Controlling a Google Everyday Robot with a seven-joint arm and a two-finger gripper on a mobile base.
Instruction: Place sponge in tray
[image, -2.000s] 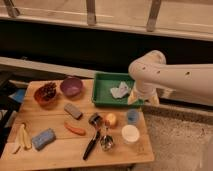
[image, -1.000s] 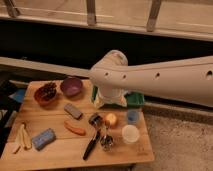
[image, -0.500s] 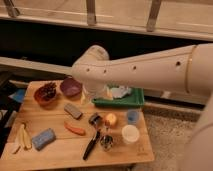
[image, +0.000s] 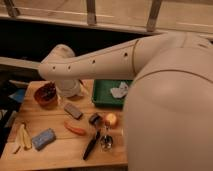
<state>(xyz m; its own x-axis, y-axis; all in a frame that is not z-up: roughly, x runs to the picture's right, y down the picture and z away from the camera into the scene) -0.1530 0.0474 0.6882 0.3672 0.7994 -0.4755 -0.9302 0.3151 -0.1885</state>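
The blue sponge (image: 43, 138) lies at the front left of the wooden table (image: 56, 121), next to banana peels. The green tray (image: 103, 93) stands at the back middle of the table and holds a crumpled white thing (image: 119, 91); its right part is hidden by my arm. My white arm reaches across the view from the right to the back left. My gripper (image: 69, 90) hangs at its end, left of the tray and well behind the sponge, apart from both.
A bowl of dark fruit (image: 46, 94) stands at the back left. A grey block (image: 73, 110), a carrot (image: 76, 129), an orange fruit (image: 111, 119), a black-handled utensil (image: 91, 145) and banana peels (image: 21, 137) lie on the table. My arm hides the right side.
My arm has swung from the right side to the left across the table. It now fills the right of the view and covers the purple bowl. The sponge has not moved.
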